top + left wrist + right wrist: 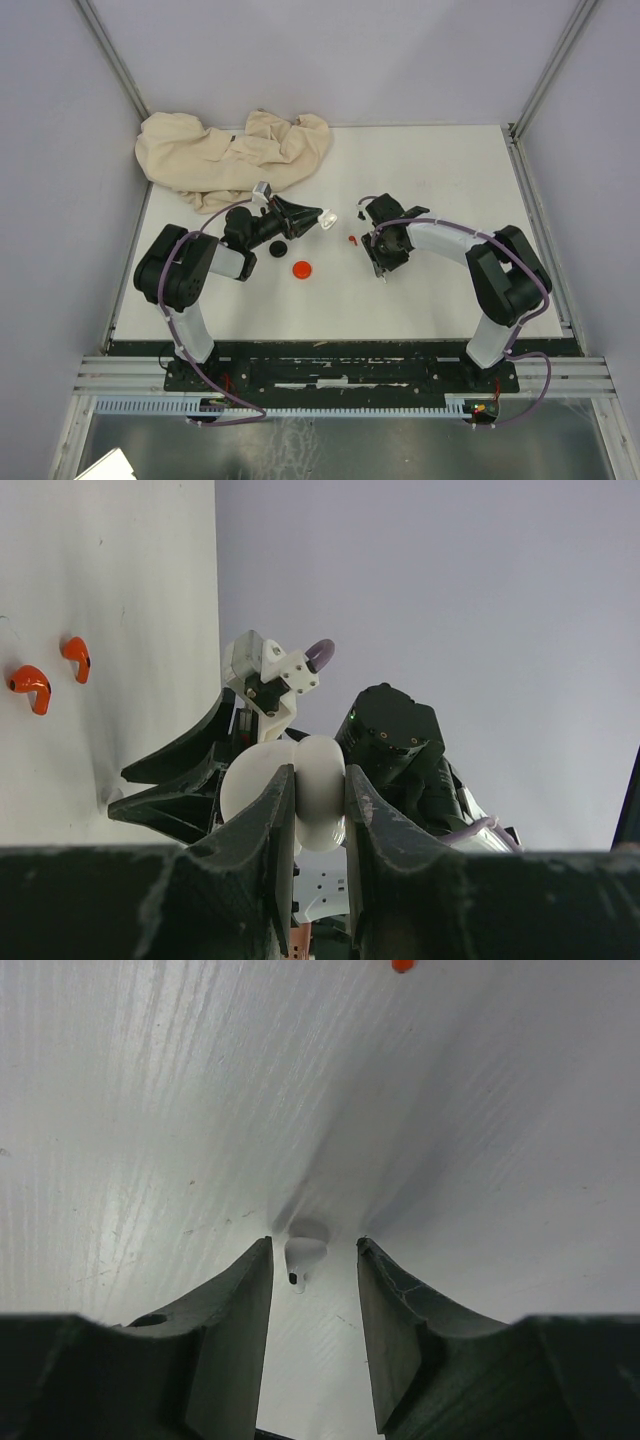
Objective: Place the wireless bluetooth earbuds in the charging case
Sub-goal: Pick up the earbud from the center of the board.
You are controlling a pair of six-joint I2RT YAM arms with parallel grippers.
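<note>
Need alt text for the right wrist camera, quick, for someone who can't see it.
A small white earbud lies on the white table between the open fingers of the right gripper, touching neither. A red-orange bit of something shows at the top edge.

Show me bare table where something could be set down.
Bare: the far right part of the table, right of the cloth; also the near strip between the red disc and the table's near edge. Crowded: the centre, around the black disc, red earbuds and the held white case.
</note>
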